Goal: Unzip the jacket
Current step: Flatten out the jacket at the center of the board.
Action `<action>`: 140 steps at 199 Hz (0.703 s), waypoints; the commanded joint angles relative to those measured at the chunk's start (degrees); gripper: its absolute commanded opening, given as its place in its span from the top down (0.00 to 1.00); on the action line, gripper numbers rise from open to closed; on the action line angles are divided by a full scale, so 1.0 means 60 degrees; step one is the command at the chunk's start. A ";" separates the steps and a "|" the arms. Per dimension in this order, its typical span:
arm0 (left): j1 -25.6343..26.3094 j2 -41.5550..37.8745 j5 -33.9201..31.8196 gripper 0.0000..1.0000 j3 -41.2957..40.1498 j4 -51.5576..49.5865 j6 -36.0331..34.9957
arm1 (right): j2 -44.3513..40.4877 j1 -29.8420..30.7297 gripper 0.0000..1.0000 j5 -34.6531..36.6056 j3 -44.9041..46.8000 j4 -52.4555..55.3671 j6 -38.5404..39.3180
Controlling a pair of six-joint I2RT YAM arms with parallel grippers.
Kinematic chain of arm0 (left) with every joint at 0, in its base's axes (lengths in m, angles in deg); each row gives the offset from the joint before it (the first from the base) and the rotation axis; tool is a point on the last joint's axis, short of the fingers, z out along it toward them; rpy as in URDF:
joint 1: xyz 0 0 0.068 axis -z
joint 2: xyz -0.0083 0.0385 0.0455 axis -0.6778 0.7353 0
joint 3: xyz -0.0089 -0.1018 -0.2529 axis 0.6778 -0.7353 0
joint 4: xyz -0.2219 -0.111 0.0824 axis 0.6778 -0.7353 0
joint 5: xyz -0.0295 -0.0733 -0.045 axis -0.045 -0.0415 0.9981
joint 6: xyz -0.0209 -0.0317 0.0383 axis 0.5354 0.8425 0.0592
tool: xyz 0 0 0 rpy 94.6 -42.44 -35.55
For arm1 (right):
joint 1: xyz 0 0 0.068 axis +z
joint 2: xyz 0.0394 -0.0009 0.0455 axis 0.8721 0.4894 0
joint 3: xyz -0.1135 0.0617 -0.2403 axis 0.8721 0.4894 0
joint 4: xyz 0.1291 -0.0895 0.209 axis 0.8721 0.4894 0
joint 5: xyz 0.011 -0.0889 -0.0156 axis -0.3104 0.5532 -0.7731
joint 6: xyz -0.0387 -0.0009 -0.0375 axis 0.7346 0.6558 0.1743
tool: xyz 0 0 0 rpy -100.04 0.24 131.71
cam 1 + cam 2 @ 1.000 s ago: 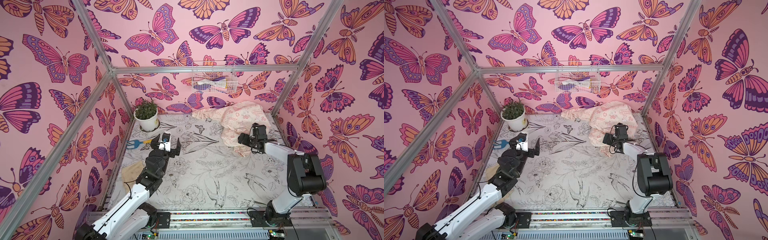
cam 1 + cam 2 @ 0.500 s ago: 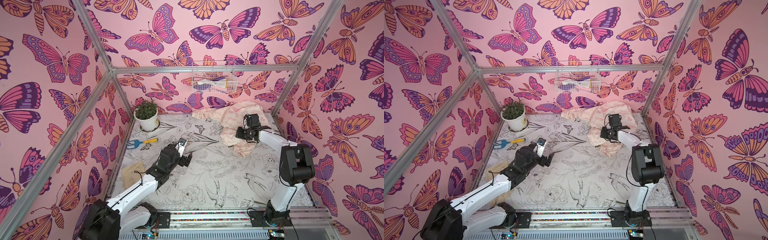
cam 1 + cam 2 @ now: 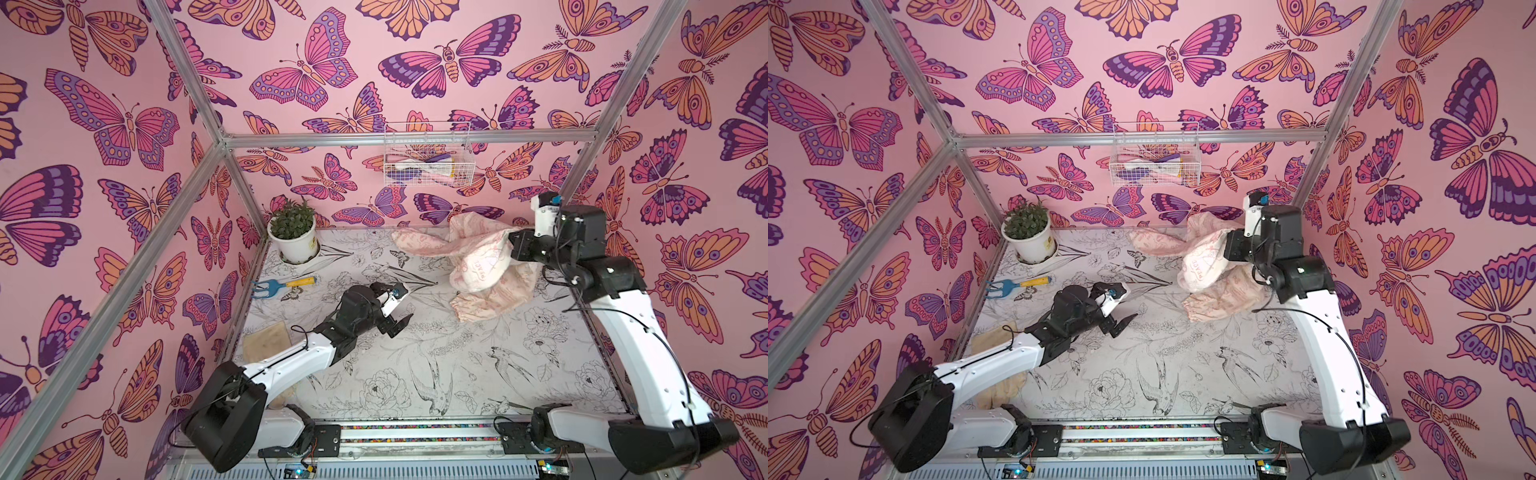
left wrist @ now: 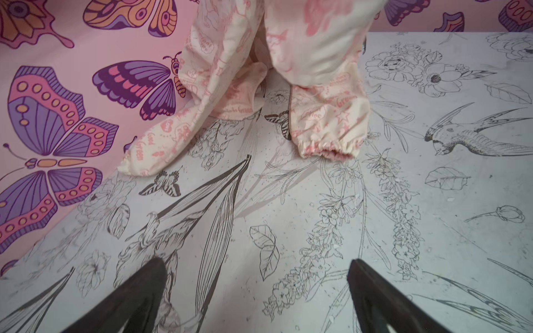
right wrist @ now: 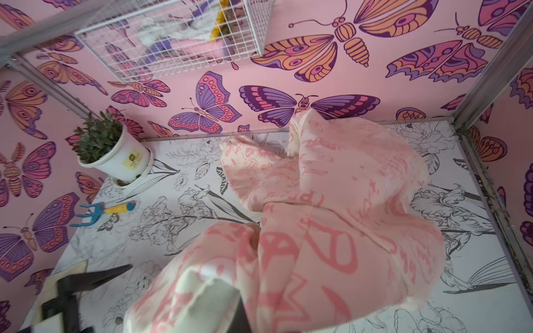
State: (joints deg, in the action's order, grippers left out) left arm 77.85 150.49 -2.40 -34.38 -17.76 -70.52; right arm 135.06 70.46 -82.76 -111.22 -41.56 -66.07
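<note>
The cream jacket with pink print hangs bunched at the back right, with one sleeve trailing along the back wall and a cuffed sleeve resting on the table. My right gripper is raised above the table and shut on a fold of the jacket; cloth hides its fingertips. No zipper shows among the folds. My left gripper is low over the middle of the table, open and empty, facing the jacket from a short way off.
A potted plant stands at the back left corner. A blue and yellow hand rake lies in front of it. A beige glove lies by the left edge. A wire basket hangs on the back wall.
My right gripper has shut on the jacket and lifted it up and back. My left arm has swung from the left side toward the table's middle, still open.
</note>
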 commanded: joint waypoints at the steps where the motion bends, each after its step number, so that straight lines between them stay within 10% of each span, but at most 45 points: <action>1: 0.0021 0.0605 0.0720 0.01 0.0460 0.0445 -0.0624 | -0.0621 0.0007 1.00 -0.0769 -0.0394 0.0568 -0.0148; 140: 0.1056 0.3838 0.1662 0.11 0.1040 0.4640 0.0158 | -0.1430 0.0000 1.00 -0.4385 -0.0998 0.0662 -0.1131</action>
State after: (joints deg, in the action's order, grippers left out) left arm 84.25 169.22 9.23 -29.71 0.91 -71.70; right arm 126.54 70.46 -102.83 -115.66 -34.59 -70.99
